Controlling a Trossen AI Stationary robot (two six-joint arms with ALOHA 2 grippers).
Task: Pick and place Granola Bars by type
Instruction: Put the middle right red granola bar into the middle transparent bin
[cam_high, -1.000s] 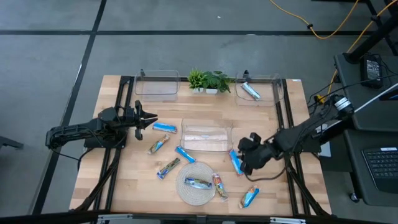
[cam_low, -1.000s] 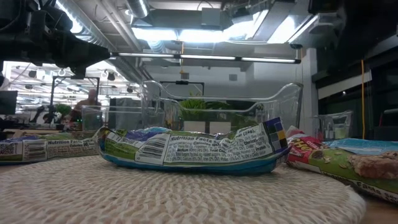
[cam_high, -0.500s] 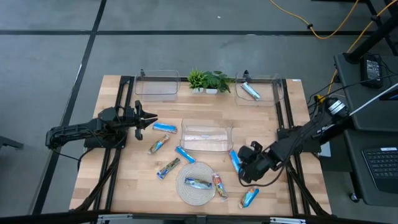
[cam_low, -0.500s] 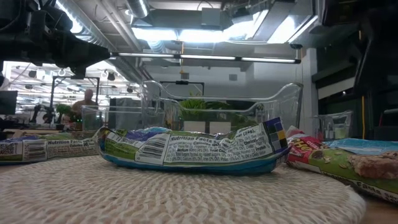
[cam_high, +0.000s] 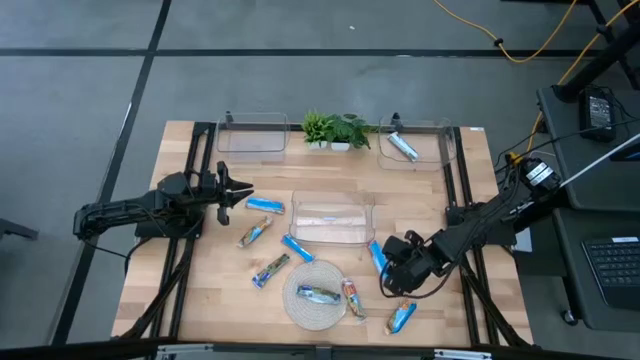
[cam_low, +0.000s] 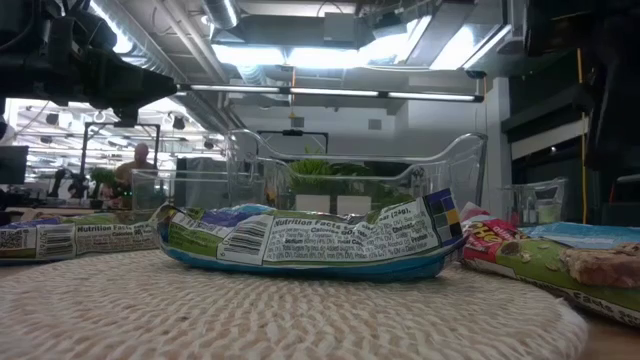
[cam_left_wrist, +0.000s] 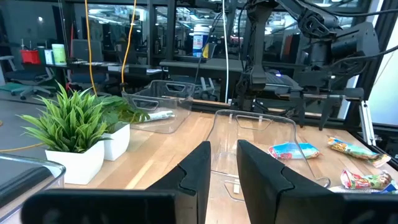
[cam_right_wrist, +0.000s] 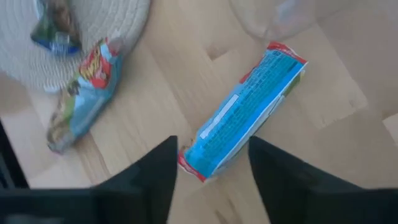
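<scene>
Granola Bars lie scattered on the wooden table. My right gripper (cam_high: 389, 270) hangs open over a bright blue bar (cam_high: 378, 257) right of the middle bin. In the right wrist view that blue bar (cam_right_wrist: 246, 118) lies with its near end between the fingers (cam_right_wrist: 151, 176), which do not touch it. One bar rests on the round woven mat (cam_high: 300, 312). Other bars lie at the left (cam_high: 265, 206) (cam_high: 255, 232) (cam_high: 270, 270), centre (cam_high: 296, 248) and front right (cam_high: 400, 318). My left gripper (cam_high: 243, 190) waits at the left, slightly open and holding nothing.
A clear bin (cam_high: 332, 222) stands mid-table. Two more clear bins are at the back, the left one (cam_high: 250, 135) empty, the right one (cam_high: 415, 145) holding a blue bar (cam_high: 403, 147). Two small potted plants sit between them.
My right gripper has moved toward the table's front, down over the bright blue bar, and its fingers have spread wider. The left arm has stayed still.
</scene>
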